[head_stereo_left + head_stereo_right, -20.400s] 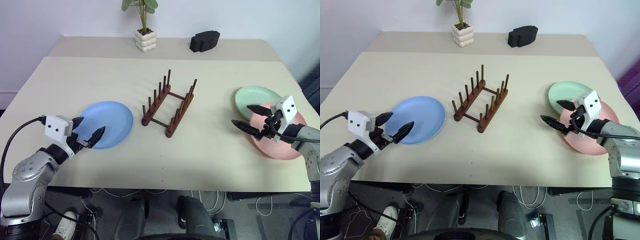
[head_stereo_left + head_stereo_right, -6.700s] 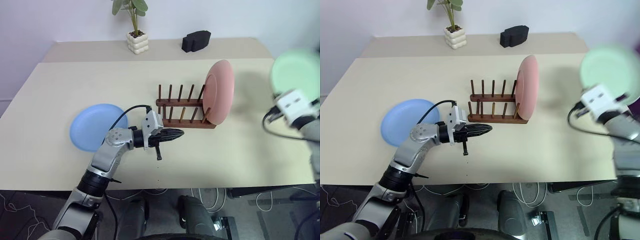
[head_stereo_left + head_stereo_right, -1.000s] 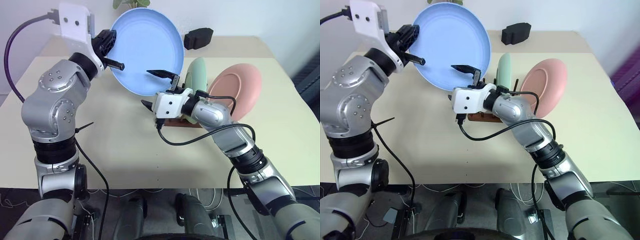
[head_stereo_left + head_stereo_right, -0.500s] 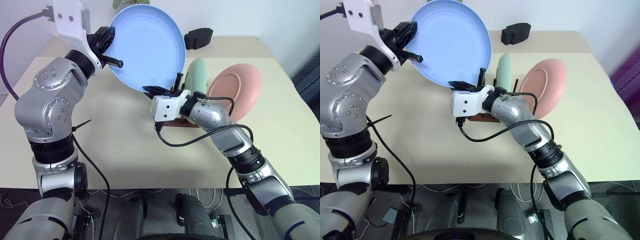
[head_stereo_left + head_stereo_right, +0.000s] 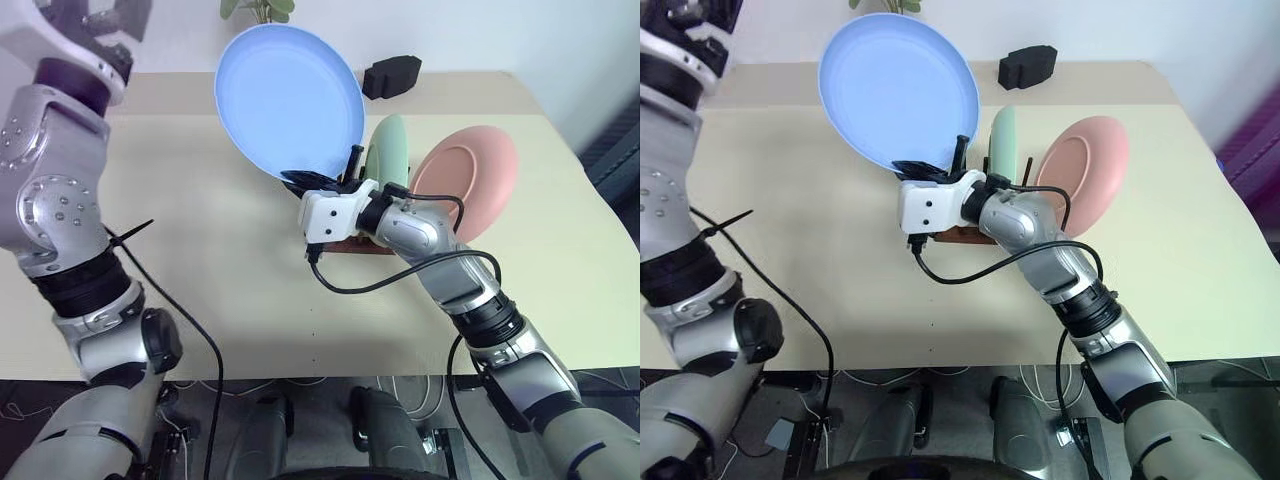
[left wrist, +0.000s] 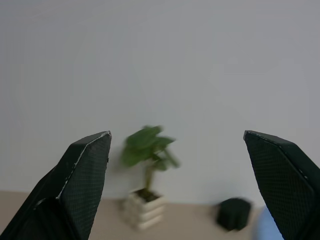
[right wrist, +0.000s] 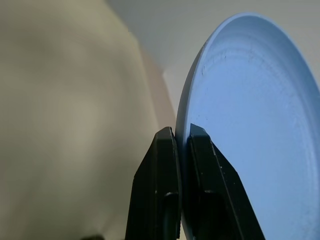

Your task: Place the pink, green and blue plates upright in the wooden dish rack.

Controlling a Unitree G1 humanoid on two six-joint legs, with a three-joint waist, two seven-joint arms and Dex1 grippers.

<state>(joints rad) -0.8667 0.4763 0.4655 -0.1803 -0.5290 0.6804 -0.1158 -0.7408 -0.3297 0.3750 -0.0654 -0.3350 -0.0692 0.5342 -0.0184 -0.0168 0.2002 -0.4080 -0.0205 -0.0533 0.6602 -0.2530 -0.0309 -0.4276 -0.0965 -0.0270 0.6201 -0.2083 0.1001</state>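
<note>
Blue plate (image 5: 290, 102) held upright in air above table (image 5: 200, 260), lower rim pinched by right gripper (image 7: 181, 145) — jaws closed on rim, one finger each side. Left gripper (image 6: 182, 185) up high at robot's left, jaws spread wide, nothing between them; potted plant (image 6: 145, 185) and black blocky object (image 6: 233, 212) seen past fingers, by wall. Green plate (image 5: 388, 150) standing on edge in wooden dish rack (image 5: 958, 234), pink plate (image 5: 466, 180) upright just beside it on robot's right. Rack mostly hidden behind right arm — slot count can't be read.
</note>
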